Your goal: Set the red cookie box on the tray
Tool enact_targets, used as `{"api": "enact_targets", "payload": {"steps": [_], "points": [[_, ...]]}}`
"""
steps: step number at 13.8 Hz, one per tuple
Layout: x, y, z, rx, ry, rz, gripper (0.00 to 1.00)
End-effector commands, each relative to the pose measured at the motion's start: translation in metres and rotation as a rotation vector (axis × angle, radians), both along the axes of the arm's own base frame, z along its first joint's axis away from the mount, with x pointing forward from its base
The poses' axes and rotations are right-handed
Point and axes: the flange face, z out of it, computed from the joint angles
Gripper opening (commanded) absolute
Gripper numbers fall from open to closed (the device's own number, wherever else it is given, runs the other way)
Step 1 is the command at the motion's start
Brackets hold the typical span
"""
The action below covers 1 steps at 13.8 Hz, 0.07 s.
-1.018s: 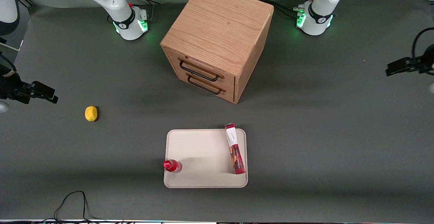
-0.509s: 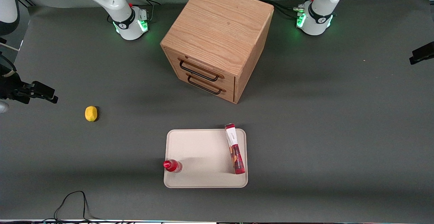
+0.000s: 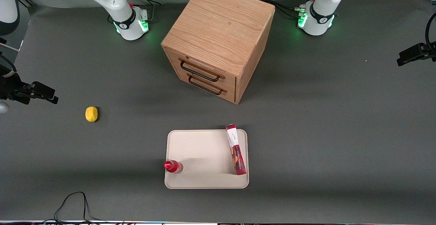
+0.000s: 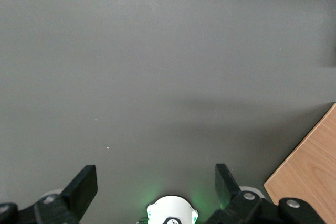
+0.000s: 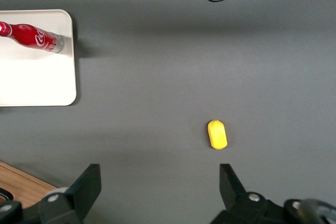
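The red cookie box stands on its narrow edge on the cream tray, near the tray's rim toward the working arm's end, with its white label end farther from the front camera. My left gripper hangs high at the working arm's end of the table, well apart from the tray. In the left wrist view the gripper is open over bare grey table, with nothing between its fingers.
A red-capped bottle stands at the tray's corner nearest the parked arm. The wooden drawer cabinet sits farther from the camera than the tray. A yellow lemon lies toward the parked arm's end.
My left gripper has drifted at the working arm's end of the table, ending slightly higher in the front view than a second ago. The box, tray and bottle have not moved.
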Motion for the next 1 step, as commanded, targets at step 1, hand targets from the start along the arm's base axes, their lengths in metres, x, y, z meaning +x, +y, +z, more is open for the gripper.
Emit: {"api": "enact_targets", "payload": {"steps": [1], "points": [[-0.0008, 0.0005, 0.0071, -0.001, -0.010, 0.024, 1.00]]}}
